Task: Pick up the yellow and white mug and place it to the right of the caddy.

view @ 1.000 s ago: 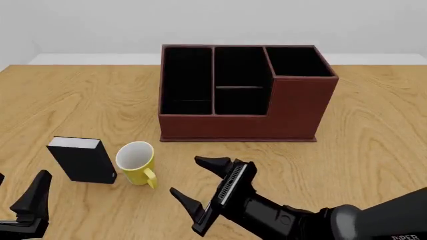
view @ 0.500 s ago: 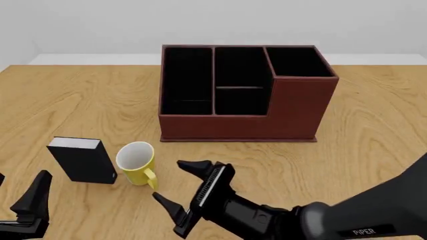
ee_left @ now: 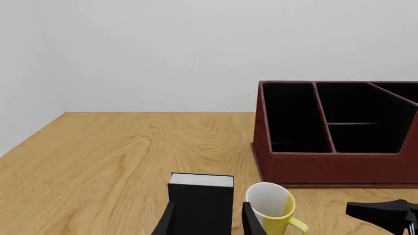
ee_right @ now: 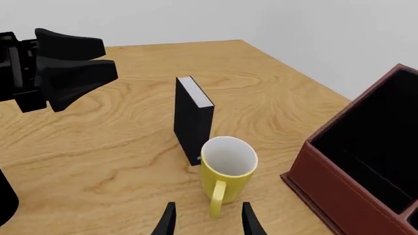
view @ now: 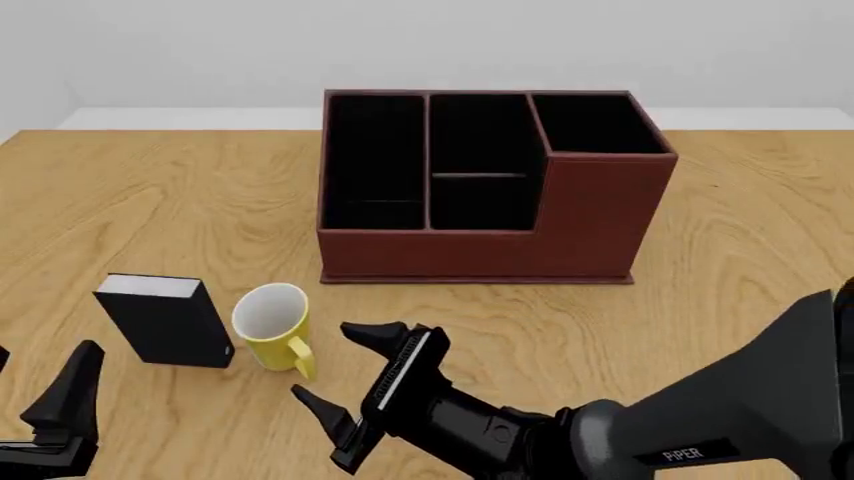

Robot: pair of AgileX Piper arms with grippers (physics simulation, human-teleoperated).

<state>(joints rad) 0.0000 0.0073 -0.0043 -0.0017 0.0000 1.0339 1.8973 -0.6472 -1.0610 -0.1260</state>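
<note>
The yellow and white mug (view: 272,322) stands upright on the table at front left, its handle (view: 302,358) pointing toward me. It also shows in the left wrist view (ee_left: 270,207) and the right wrist view (ee_right: 227,165). The reddish-brown caddy (view: 587,215) stands behind it at mid table, also in the wrist views (ee_left: 326,167) (ee_right: 339,193). My right gripper (view: 324,363) is open, low over the table, just in front and right of the handle; its fingers (ee_right: 168,218) flank the handle's end. My left gripper (view: 34,385) is open and empty at the front left corner.
A black block with a white top (view: 160,320) stands just left of the mug, close to it, and shows between the left fingers in the left wrist view (ee_left: 201,200). Bare wooden table (view: 747,280) lies right of the caddy.
My right gripper has moved left and a little forward, from right of the mug to right at its handle, still open. The left arm, mug and block have not moved.
</note>
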